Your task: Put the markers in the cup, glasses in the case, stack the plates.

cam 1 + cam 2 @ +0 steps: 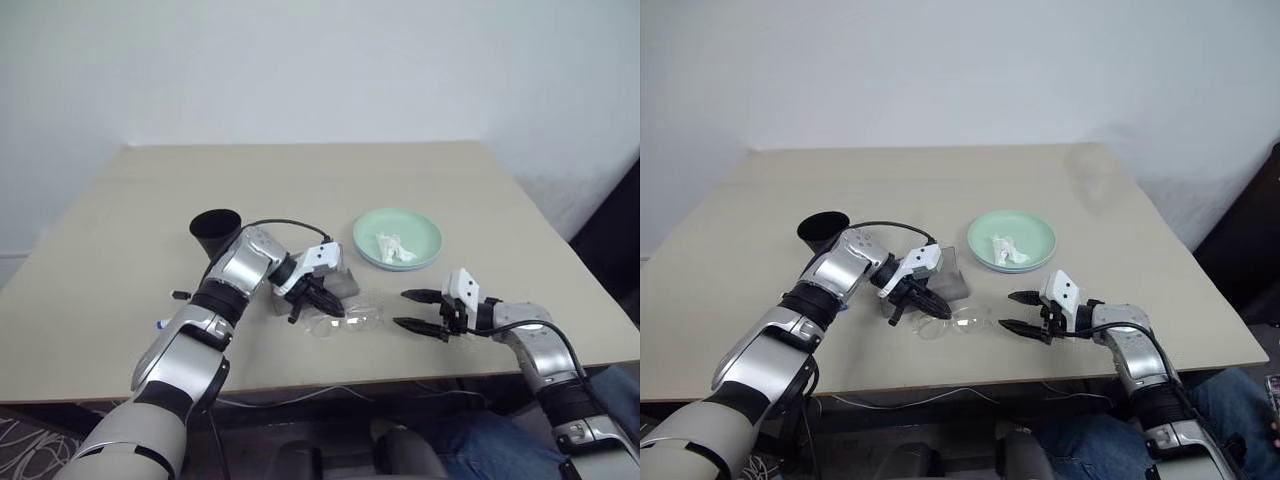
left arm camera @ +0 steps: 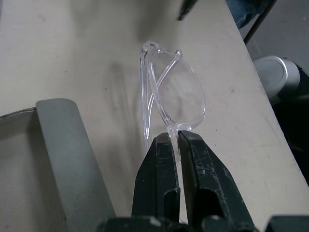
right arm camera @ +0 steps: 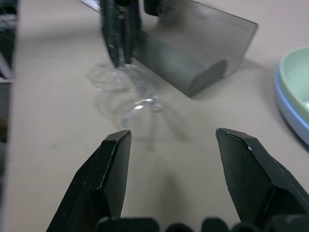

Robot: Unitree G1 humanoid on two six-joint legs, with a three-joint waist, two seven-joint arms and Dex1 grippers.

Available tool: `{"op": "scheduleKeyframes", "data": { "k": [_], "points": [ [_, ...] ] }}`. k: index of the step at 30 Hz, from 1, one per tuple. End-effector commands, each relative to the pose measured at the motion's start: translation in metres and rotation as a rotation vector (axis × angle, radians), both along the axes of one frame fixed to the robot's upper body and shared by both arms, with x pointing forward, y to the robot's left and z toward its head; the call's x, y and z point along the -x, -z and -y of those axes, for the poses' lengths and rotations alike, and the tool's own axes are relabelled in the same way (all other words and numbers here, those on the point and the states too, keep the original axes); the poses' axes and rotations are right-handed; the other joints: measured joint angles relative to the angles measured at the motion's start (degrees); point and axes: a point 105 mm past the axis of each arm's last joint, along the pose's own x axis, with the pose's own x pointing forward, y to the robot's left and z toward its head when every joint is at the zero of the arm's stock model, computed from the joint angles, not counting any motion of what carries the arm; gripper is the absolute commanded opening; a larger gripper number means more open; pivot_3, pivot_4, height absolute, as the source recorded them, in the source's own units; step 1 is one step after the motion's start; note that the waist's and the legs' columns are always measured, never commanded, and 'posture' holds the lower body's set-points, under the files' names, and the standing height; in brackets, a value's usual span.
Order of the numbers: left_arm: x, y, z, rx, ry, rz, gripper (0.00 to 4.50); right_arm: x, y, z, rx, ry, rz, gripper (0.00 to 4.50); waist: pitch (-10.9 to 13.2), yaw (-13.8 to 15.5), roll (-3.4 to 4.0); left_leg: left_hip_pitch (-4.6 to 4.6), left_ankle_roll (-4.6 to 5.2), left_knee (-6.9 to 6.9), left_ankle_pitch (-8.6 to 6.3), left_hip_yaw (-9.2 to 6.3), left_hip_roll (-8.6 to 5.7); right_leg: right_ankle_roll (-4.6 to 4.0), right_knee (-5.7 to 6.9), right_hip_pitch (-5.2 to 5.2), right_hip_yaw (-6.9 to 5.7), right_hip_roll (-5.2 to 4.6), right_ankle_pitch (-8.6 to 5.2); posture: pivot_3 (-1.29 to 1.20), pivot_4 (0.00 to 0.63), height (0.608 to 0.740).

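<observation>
Right, the left end effector [image 2: 174, 137] has its two black fingers [image 2: 157, 183] pressed together on the glasses [image 2: 169, 92], pinching the clear frame at the bridge. The glasses lie near the front edge of the worktop [image 1: 300, 180], between the two arms, their folded arms crossing behind the lens in the left wrist view.

Just behind them sits the case [image 3: 193, 53], grey and open, its lid standing up at the back; the left wrist view shows its rounded grey edge [image 2: 72, 154] right beside the pinched frame.

Over on the other side, the right end effector [image 1: 422, 311] hangs with its fingers spread wide, pointing across at the glasses and clear of them, holding nothing. In the right wrist view the clear frame [image 3: 130, 96] lies ahead of its spread fingers [image 3: 108, 169], with the left end effector's black fingers [image 3: 120, 34] coming down onto it.

The cup [image 1: 215, 232] stands upright behind the left forearm, near the case. The plates [image 1: 397, 240] are already stacked to the right of the case, mint green on top with the light blue rim showing underneath, and a crumpled white tissue [image 1: 395, 248] sits in the top one.

A blue-tipped marker [image 1: 161, 324] peeks out beside the left arm, mostly hidden.
</observation>
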Motion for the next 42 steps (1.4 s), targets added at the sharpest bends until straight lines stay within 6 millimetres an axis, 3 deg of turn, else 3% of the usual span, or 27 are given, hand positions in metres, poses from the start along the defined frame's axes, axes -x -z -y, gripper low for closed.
{"op": "scheduleKeyframes", "data": {
  "k": [1, 15, 22, 29, 42],
  "points": [
    [-0.007, -0.024, 0.004, 0.061, -0.002, 0.059, 0.13, 0.002, -0.011, 0.003, -0.016, -0.015, 0.010, 3.05, 0.00, 0.00, -0.01, 0.00, 0.00, 0.00, 0.00, 0.00, 0.00, -0.01, 0.00, 0.00, 0.00, 0.00, -0.01, 0.00, 0.000, 0.721],
    [-0.012, -0.060, 0.010, 0.183, -0.038, 0.120, 0.13, -0.004, -0.008, 0.012, 0.002, 0.036, 0.011, 3.05, 0.02, -0.03, -0.02, 0.00, 0.00, 0.03, 0.00, 0.01, -0.01, 0.01, 0.02, 0.00, 0.01, -0.01, 0.00, 0.00, 0.000, 0.721],
    [-0.042, -0.078, -0.004, 0.152, -0.148, 0.286, 0.13, -0.005, -0.010, 0.008, 0.002, 0.027, 0.020, 3.05, 0.02, 0.00, -0.04, 0.00, 0.00, 0.07, 0.00, 0.00, -0.02, 0.01, 0.03, 0.01, 0.00, -0.01, 0.01, 0.00, 0.000, 0.721],
    [-0.057, -0.075, -0.020, 0.082, -0.194, 0.358, 0.13, -0.005, -0.008, 0.005, 0.006, 0.023, 0.021, 3.05, 0.03, -0.01, -0.04, 0.00, 0.00, 0.06, 0.00, 0.04, -0.03, 0.03, 0.03, 0.02, -0.01, -0.01, 0.02, 0.00, 0.000, 0.721],
    [-0.062, -0.046, -0.045, -0.086, -0.218, 0.380, 0.13, -0.002, -0.002, 0.004, 0.012, 0.035, 0.016, 3.05, 0.04, 0.00, -0.07, -0.06, 0.00, 0.08, 0.00, 0.07, -0.03, 0.04, 0.02, 0.01, -0.04, -0.02, 0.03, 0.00, 0.000, 0.721]
  ]
}}
